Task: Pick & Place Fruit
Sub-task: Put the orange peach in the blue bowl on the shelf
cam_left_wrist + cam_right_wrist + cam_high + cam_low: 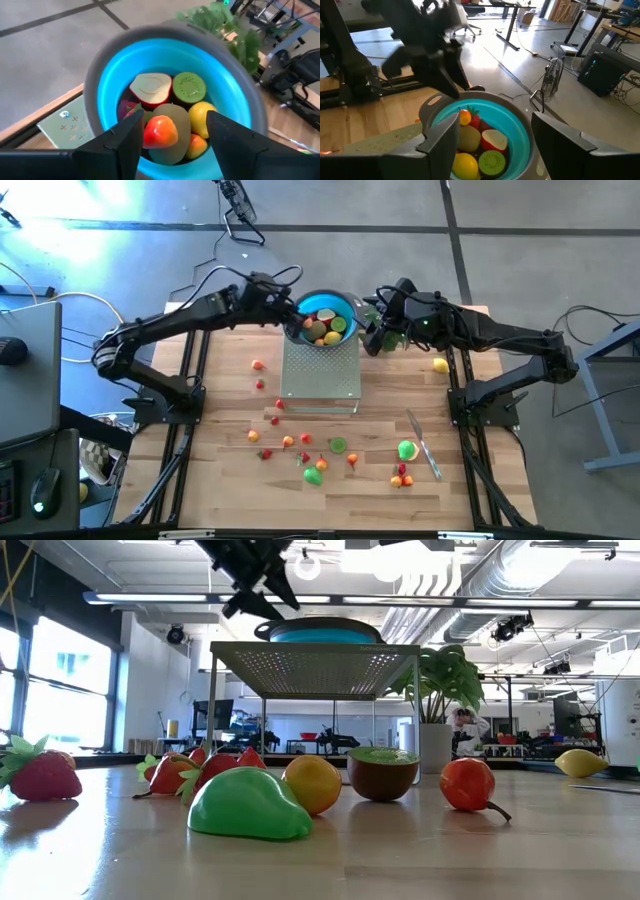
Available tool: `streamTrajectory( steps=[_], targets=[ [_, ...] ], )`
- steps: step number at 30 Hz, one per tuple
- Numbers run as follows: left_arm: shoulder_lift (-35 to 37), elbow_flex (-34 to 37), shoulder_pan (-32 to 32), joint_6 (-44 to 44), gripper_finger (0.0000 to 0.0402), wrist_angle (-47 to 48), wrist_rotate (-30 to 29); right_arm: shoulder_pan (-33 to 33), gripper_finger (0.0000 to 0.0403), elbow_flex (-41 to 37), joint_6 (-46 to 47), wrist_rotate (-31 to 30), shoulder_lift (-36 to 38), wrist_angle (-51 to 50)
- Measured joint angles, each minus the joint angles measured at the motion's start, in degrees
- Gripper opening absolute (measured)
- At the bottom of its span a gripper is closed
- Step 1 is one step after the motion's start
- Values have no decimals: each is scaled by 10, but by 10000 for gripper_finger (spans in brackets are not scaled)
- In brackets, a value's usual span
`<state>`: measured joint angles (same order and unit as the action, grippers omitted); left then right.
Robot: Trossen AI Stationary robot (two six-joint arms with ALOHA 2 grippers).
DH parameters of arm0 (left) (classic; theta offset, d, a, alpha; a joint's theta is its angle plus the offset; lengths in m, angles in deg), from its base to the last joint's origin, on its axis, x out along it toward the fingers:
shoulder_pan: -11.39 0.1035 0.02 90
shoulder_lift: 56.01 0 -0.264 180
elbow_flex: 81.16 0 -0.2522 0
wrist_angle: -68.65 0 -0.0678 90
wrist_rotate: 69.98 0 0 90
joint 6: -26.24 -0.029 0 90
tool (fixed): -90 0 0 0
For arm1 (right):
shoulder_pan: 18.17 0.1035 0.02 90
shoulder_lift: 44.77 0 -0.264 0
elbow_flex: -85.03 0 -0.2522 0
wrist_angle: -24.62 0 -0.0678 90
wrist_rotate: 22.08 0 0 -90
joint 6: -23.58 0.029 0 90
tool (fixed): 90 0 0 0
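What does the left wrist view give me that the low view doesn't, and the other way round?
Only the left wrist view: the bowl's contents, with a red-orange fruit lying between the open fingers of the left gripper, plus a kiwi half and a cut apple half.
Only the low view: fruit left on the table, such as the green pear and strawberry.
Both: the blue bowl on its perforated metal stand.

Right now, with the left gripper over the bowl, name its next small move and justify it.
Probably close the left gripper over the blue bowl. Its jaws stand apart, and a red-orange fruit lies between them on the pile, seemingly released. More fruit waits on the table.
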<state>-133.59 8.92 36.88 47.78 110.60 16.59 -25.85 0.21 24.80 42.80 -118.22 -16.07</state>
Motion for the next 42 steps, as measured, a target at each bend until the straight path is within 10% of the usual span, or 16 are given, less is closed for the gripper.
streamTrajectory(
  steps=[21,42],
  targets=[
    [170,9,0,63,110,261,0,0,239,0,6,0,0,-27],
    [212,250,0,178,110,242,-66,0,239,0,7,0,0,-24]
  ],
)
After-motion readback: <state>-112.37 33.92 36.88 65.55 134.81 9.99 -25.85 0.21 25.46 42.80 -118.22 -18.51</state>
